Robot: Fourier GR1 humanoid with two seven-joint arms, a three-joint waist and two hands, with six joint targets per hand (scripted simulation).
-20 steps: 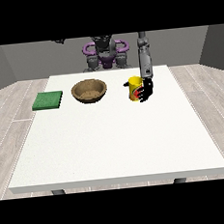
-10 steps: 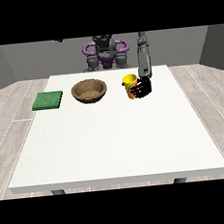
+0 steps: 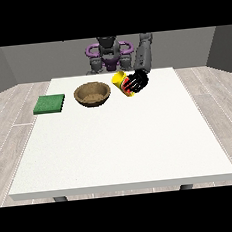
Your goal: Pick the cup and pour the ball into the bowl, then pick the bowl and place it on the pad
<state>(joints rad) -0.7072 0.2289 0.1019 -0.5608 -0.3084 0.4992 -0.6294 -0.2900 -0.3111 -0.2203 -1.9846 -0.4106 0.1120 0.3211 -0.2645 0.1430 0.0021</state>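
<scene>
Robot hand at view's right [image 3: 136, 83] wraps fingers round yellow cup [image 3: 122, 83], upper centre of frame, cup tilted toward bowl [image 3: 92, 94].

Risk: cup mouth short of bowl rim; ball may spill onto bench [image 3: 121, 147]. Ball not visible.

Green pad [image 3: 49, 104] upper left, apart from bowl.
</scene>
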